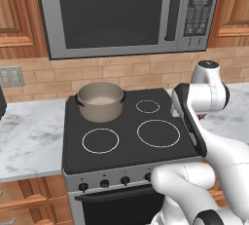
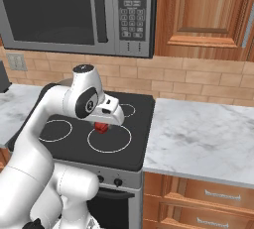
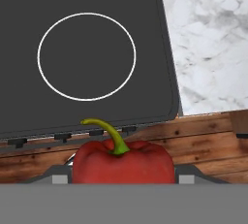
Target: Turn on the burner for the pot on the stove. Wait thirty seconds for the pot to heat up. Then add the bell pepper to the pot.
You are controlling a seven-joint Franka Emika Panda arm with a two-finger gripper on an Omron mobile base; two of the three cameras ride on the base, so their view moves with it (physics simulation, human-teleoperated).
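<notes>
At the bottom centre of the hand view, the bell pepper (image 3: pixel 123 162) sits between my fingers, its green stem curving up and to the left. My gripper (image 3: pixel 123 177) is closed on it: a grey finger part shows at each side of the red body, tight against it. Above the pepper in that view lies the stove (image 3: pixel 150 34), with one large white ring in the middle left of the frame and part of a second ring at the top edge. The marble counter (image 3: pixel 208 39) fills the upper right, and a wooden floor runs along the lower right.

Seen from the right base view, my gripper (image 2: pixel 102 126) hangs at the centre left of the frame, over the front right ring of the stove (image 2: pixel 141 124). The pepper (image 2: pixel 102 128) shows as a small red lump under my white hand; it is clear of the glass. The microwave (image 2: pixel 74 12) occupies the upper left.

Seen from the left base view, the pot (image 1: pixel 100 101) stands on the rear left burner, at the centre left of the frame, well apart from my hand. Its pale inside is bare. Small black knobs (image 1: pixel 104 183) line the steel front at the lower centre. My arm covers the right side of the frame.
</notes>
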